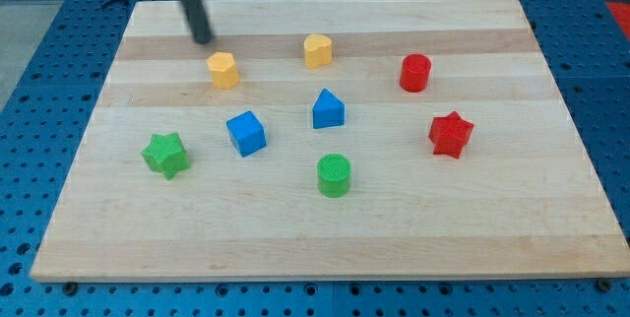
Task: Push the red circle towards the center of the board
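Note:
The red circle (415, 72) stands on the wooden board (325, 238) at the view's upper right. My tip (203, 39) is at the view's upper left, far to the left of the red circle and just up-left of a yellow block (223, 69), not touching it. A red star (451, 134) lies below the red circle. A blue triangle-like block (328, 109) sits near the board's middle.
A second yellow block (317, 50) sits at the top middle. A blue cube (246, 132) is left of the middle, a green star (164, 154) at the left, a green circle (334, 174) below the middle. Blue perforated table surrounds the board.

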Robot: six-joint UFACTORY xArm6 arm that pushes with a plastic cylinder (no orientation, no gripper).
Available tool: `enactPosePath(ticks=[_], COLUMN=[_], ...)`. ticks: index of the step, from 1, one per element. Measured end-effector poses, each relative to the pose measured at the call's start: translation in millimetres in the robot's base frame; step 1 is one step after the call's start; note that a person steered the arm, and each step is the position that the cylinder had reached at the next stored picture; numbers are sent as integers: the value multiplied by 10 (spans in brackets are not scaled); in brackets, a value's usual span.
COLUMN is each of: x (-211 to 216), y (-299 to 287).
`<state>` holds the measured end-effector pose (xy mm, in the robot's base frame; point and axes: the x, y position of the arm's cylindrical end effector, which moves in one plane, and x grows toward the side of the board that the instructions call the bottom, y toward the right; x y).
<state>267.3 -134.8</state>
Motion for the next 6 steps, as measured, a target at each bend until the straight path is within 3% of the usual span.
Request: enactPosePath(ticks=[2, 4, 5, 6], x=[-435, 18, 359, 617], y=[1369, 3095, 3422, 3062])
